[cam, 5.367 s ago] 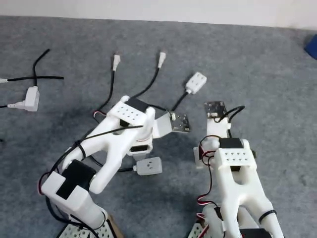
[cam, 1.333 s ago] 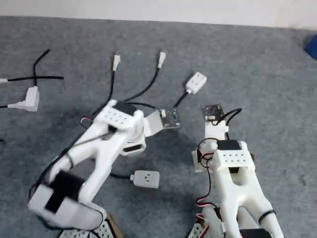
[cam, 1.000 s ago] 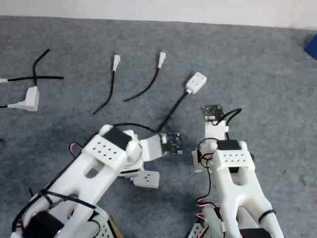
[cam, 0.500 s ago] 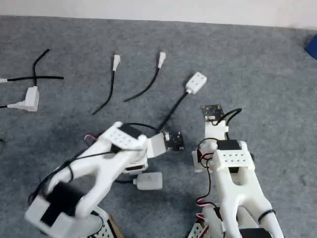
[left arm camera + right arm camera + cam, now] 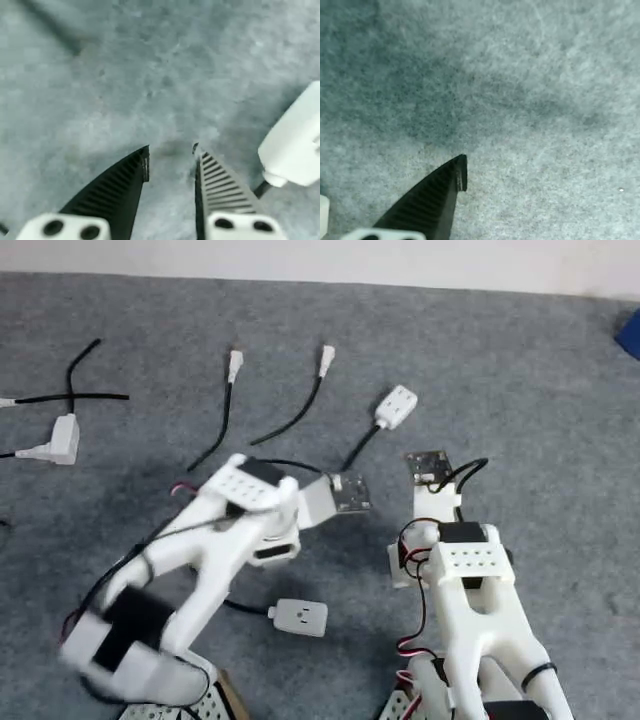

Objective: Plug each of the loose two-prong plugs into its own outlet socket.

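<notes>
White outlet socket [image 5: 300, 616] lies crosswise, slots up, black cord [image 5: 245, 608] trailing leftward.

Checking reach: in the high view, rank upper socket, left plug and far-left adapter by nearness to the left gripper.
1. Upper socket, just ahead of the left gripper.
2. Left plug, back left.
3. Adapter, far left.

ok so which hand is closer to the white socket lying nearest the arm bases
Left. The left hand hangs just up the table from the socket. The right hand is farther up the table and off to the other arm's side.
</notes>
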{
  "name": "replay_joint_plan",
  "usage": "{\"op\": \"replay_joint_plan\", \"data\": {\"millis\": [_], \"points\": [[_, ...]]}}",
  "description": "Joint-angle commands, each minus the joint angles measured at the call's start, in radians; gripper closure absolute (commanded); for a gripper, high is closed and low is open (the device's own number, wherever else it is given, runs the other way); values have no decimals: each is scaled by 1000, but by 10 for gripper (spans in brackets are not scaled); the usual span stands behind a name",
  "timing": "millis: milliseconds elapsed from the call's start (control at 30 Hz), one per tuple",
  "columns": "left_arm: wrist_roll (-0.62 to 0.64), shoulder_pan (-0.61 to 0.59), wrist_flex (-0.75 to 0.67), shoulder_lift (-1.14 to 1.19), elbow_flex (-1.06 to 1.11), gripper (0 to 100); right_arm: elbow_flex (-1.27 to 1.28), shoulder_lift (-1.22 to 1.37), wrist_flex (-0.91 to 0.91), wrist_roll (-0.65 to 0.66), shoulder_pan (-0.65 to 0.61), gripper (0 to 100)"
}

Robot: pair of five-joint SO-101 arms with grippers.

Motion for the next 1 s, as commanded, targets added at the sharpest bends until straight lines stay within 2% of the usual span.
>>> {"op": "replay_joint_plan", "data": {"millis": [0, 67, 200, 433, 600, 700, 800, 967], "points": [[6, 56, 11, -239, 113, 849, -7, -30, -13, 12, -7, 430], [11, 116, 15, -361, 206, 848, -7, -30, -13, 12, -7, 430], [100, 209, 81, -521, 289, 848, -7, -30, -13, 12, -7, 430], [158, 288, 176, -565, 291, 848, -8, -22, -13, 12, -7, 430], [144, 337, 229, -565, 291, 731, -8, -22, -13, 12, -7, 430], [61, 364, 229, -559, 295, 745, -8, -22, -13, 12, -7, 430], [60, 363, 206, -558, 294, 772, -8, -22, -13, 12, -7, 430], [58, 348, 69, -556, 349, 776, -8, -22, -13, 12, -7, 430]]}}
